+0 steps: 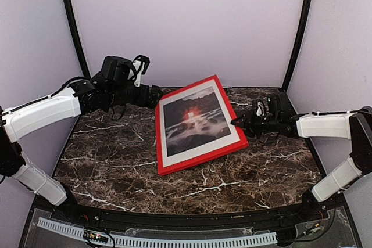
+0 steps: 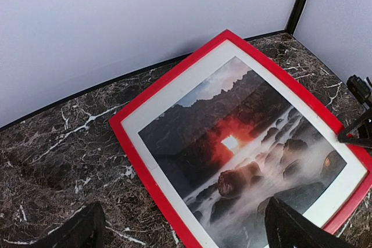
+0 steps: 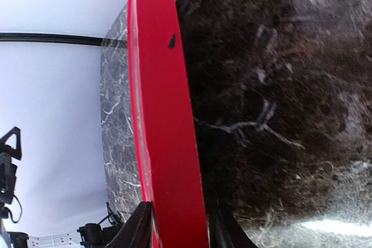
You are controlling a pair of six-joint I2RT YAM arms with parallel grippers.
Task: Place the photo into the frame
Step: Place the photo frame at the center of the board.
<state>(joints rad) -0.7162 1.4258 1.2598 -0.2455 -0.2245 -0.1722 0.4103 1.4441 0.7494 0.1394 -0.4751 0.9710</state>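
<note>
Dark marble tabletop (image 1: 116,161) under pale walls (image 1: 186,21), and the frame (image 1: 158,137) is held up above it at a slant, red face up, with the photo (image 1: 192,119) sitting inside behind a white border (image 2: 186,87). Left hand (image 2: 185,230) hovers by the frame's far left corner, fingers spread wide, holding nothing. Right hand (image 3: 179,227) pinches the right rail.

The frame (image 1: 203,154) hung askew above the middle of the table (image 1: 110,155), one corner towards the back wall. The photo (image 1: 193,121) sat inside it, within the mat board (image 2: 180,88) window. The right gripper (image 1: 237,122) was at the frame's right rail, which ran between its fingers (image 3: 139,227). The left gripper (image 1: 154,95) hung just left of the frame's far-left corner, apart from it.
</note>
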